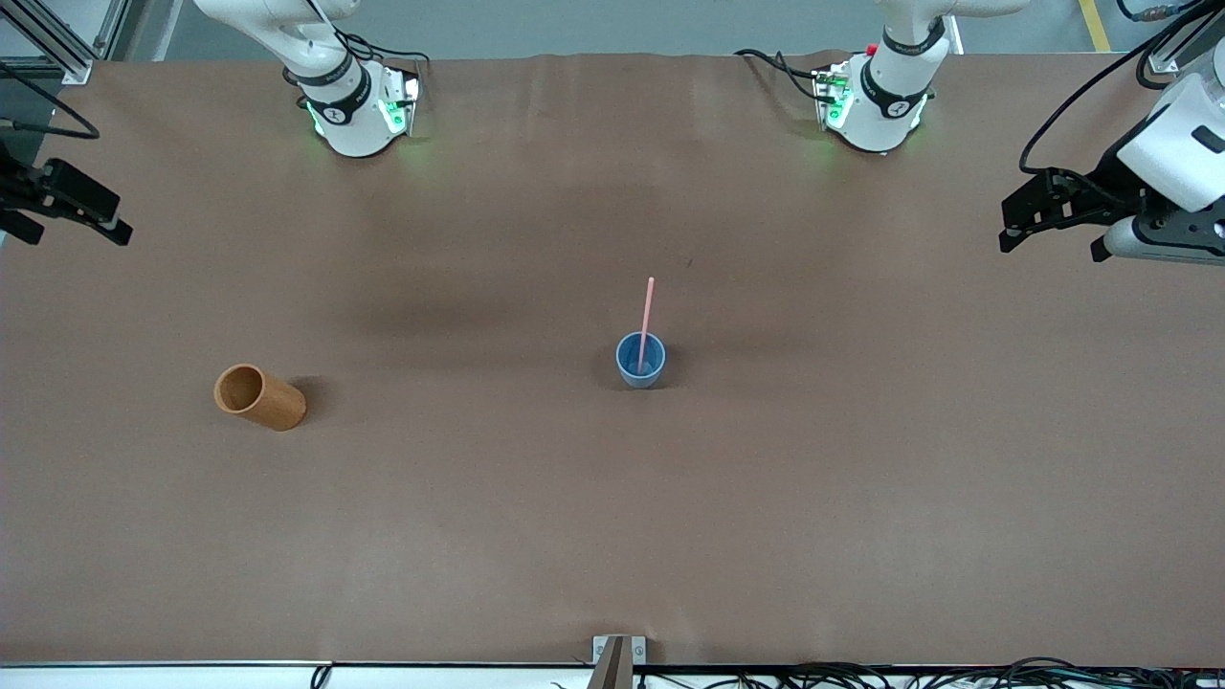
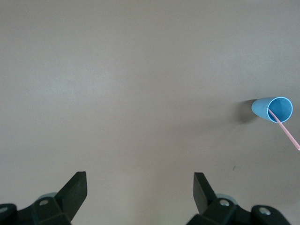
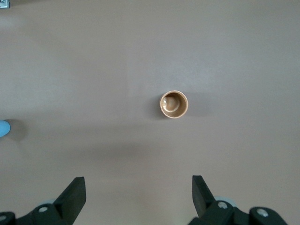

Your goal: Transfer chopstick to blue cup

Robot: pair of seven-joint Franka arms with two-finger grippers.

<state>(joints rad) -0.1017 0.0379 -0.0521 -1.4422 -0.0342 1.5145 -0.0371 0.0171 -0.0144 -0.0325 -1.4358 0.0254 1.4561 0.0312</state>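
The blue cup [image 1: 640, 362] stands upright near the middle of the table. The pale pink chopstick [image 1: 648, 314] stands in it, leaning on the rim with its upper end sticking out. Both show in the left wrist view, the cup [image 2: 273, 109] with the chopstick [image 2: 287, 132] in it. My left gripper [image 1: 1013, 225] is open and empty, up over the left arm's end of the table, well apart from the cup. My right gripper [image 1: 78, 234] is open and empty over the right arm's end. Each is open in its own wrist view, left [image 2: 140, 187] and right [image 3: 138, 190].
An orange-brown cylindrical cup [image 1: 258, 396] stands upright and empty toward the right arm's end, a little nearer to the front camera than the blue cup; it shows in the right wrist view [image 3: 174, 104]. The brown table cover [image 1: 612, 536] is otherwise bare.
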